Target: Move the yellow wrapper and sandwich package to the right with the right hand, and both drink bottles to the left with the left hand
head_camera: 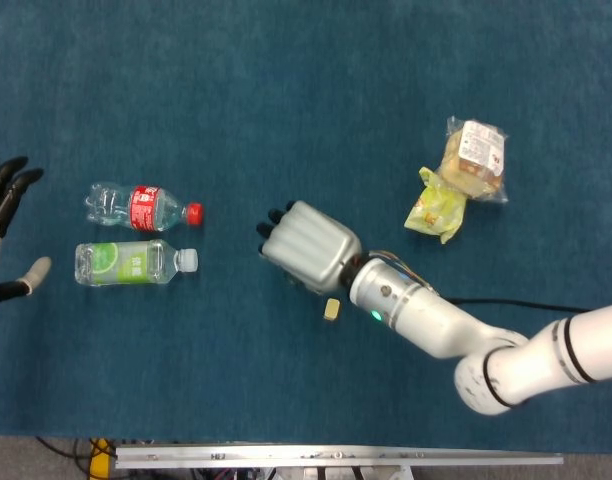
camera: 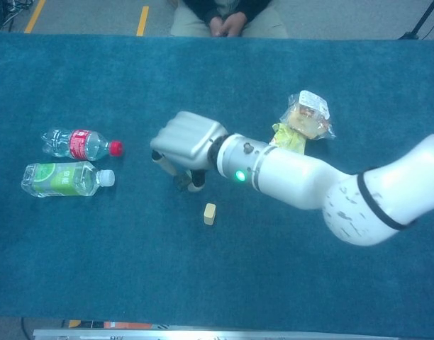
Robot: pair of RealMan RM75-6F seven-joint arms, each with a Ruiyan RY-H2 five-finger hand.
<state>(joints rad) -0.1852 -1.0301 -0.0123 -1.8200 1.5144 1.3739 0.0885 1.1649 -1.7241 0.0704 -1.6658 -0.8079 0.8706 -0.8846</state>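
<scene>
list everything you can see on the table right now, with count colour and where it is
red-label bottle: 1, clear with red label and red cap, lying on its side at the left, cap pointing right
green-label bottle: 1, clear with green label and white cap, lying just in front of the red-label one
sandwich package: 1, clear wrap with white label, far right
yellow wrapper: 1, yellow, against the sandwich package's near-left corner
small block: 1, pale yellow, centre, beside the right hand's wrist
table cloth: 1, dark teal, covering the table
person: 1, dark-clothed torso, clasped hands and lap visible, beyond the far edge
left hand: 1, black fingers spread, empty, at the left edge
right hand: 1, grey, fingers curled down over the centre, holding a small dark object
</scene>
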